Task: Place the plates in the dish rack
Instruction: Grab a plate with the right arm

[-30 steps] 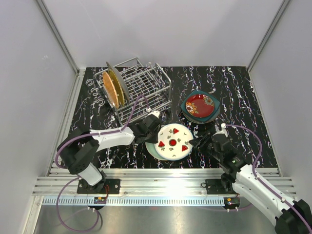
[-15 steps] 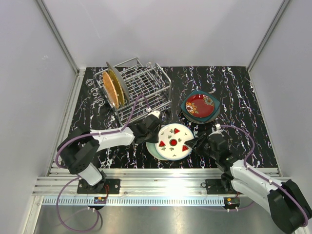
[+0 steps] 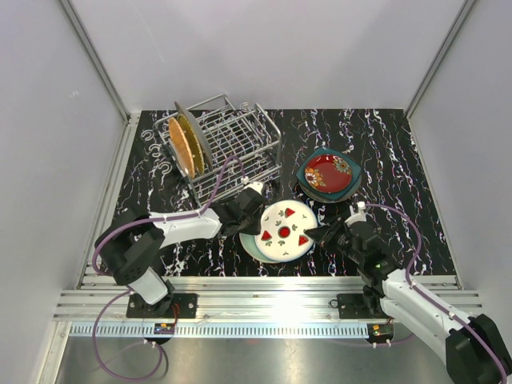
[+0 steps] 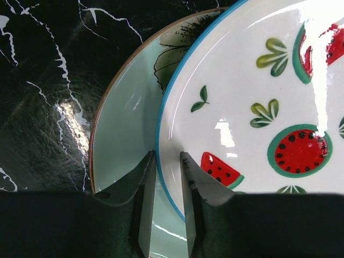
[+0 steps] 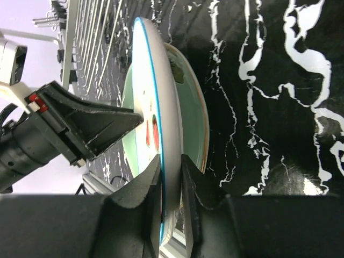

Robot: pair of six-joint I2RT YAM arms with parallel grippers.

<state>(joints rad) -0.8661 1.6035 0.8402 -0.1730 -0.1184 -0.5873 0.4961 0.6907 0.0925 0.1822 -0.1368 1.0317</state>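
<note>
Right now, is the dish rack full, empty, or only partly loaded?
Partly loaded. The dish rack has plates standing upright at its left end; its remaining slots show only bare wire.

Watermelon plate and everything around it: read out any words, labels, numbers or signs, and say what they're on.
No readable text anywhere.
Watermelon plate: only painted melon slices and leaves, no words.
Red patterned plate: pattern only, no lettering visible.
Small mark below the left arm's base: too small to read.

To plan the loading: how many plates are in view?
6. A grey plate and an orange plate stand in the dish rack. Right: a red plate on a teal plate. Centre: a watermelon plate over a pale green plate. Stacks might hide more.
</note>
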